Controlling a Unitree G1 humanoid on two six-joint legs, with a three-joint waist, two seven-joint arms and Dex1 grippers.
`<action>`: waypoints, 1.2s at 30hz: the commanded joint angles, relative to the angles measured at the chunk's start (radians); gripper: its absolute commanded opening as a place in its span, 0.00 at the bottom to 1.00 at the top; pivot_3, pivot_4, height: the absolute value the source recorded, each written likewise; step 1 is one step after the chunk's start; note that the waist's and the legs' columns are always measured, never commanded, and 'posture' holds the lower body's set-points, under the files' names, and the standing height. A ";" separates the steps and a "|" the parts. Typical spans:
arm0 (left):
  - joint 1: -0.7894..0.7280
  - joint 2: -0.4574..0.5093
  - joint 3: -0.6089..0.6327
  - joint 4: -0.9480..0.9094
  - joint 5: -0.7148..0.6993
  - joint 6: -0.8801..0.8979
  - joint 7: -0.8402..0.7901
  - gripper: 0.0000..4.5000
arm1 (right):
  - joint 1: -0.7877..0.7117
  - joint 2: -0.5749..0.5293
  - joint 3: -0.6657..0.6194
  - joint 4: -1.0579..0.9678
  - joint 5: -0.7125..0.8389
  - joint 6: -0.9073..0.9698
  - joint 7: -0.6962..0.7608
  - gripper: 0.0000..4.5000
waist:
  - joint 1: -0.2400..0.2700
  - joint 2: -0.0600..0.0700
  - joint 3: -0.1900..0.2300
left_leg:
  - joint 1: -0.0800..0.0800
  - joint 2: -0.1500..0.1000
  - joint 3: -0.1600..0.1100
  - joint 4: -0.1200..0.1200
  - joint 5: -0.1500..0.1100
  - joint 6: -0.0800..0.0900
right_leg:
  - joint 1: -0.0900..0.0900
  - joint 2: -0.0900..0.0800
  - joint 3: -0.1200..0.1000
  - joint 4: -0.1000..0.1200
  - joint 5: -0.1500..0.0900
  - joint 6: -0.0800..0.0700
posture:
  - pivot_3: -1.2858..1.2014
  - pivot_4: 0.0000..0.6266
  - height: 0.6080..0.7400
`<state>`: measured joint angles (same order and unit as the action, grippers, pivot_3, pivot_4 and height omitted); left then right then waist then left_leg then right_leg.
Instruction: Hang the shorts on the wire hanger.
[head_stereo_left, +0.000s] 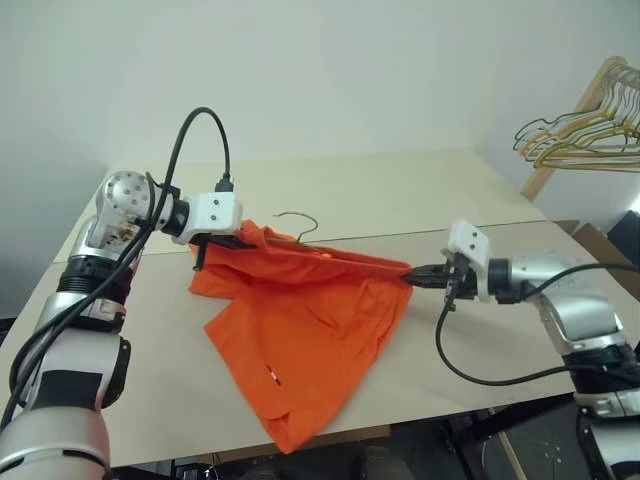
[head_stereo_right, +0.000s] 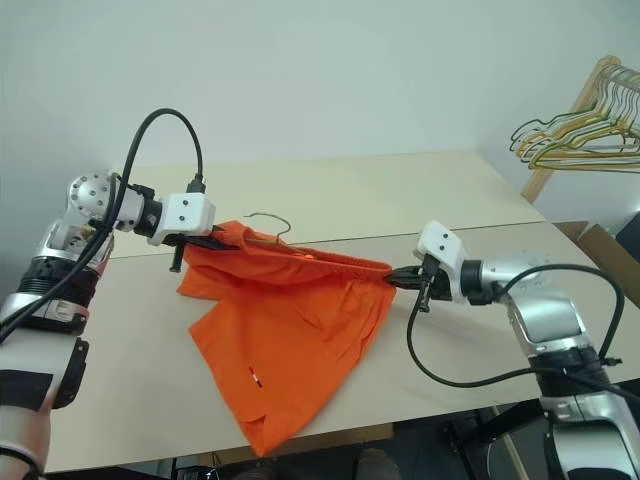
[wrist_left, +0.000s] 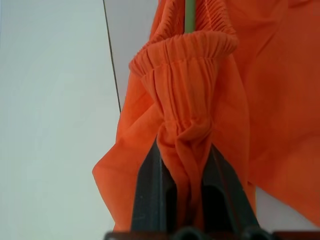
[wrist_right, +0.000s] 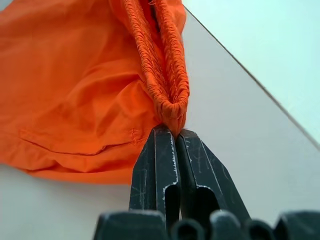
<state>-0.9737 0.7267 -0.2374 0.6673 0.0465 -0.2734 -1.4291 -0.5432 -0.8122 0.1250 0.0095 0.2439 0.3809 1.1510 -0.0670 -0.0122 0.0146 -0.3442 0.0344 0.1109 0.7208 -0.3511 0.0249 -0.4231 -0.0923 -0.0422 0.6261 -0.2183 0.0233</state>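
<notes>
Orange shorts (head_stereo_left: 300, 330) droop with one leg hem hanging right at the table's (head_stereo_left: 480, 330) near edge, waistband stretched taut above the tabletop. Left gripper (wrist_left: 182, 165) is clamped on one bunched waistband end, right gripper (wrist_right: 172, 137) pinched shut on the other. Wire hanger (head_stereo_left: 297, 222) sits threaded inside the waistband, hook poking up behind.

A pale beige counter (head_stereo_left: 420, 205), a straight seam running left to right across it, carries the lower folds of the orange shorts (head_stereo_left: 300, 340) near its near edge.
</notes>
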 joint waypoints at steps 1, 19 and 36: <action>-0.008 -0.014 0.047 -0.053 -0.051 0.044 0.021 0.00 | -0.070 -0.013 0.032 -0.033 -0.056 -0.067 0.022 0.00 | 0.000 0.000 0.000 | 0.000 0.000 0.000 0.000 0.000 0.000 | 0.000 0.000 0.000 0.000 0.000 0.000 | 0.51 0.00 1.00; 0.081 -0.061 0.048 -0.199 -0.068 0.113 0.073 0.00 | -0.247 0.051 0.140 -0.008 -0.232 -0.278 0.034 0.00 | 0.004 0.000 0.000 | -0.001 0.000 0.000 0.001 0.000 0.000 | 0.000 0.000 -0.001 0.000 0.000 0.000 | 0.51 0.00 1.00; 0.062 -0.122 0.100 -0.243 -0.215 0.191 0.055 0.00 | -0.224 -0.079 0.025 -0.093 -0.173 0.006 0.093 0.51 | -0.003 0.000 0.000 | -0.001 0.000 0.000 0.001 0.000 0.000 | 0.000 0.000 -0.001 0.000 0.000 0.000 | 0.49 0.00 1.00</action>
<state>-0.8664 0.6151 -0.1729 0.4375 -0.1266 -0.0861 -1.3844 -0.7537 -0.8804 0.1911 -0.0472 0.0322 0.3322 1.2388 -0.0696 -0.0121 0.0146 -0.3446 0.0345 0.1110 0.7225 -0.3509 0.0246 -0.4227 -0.0925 -0.0431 0.6264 -0.2181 0.0236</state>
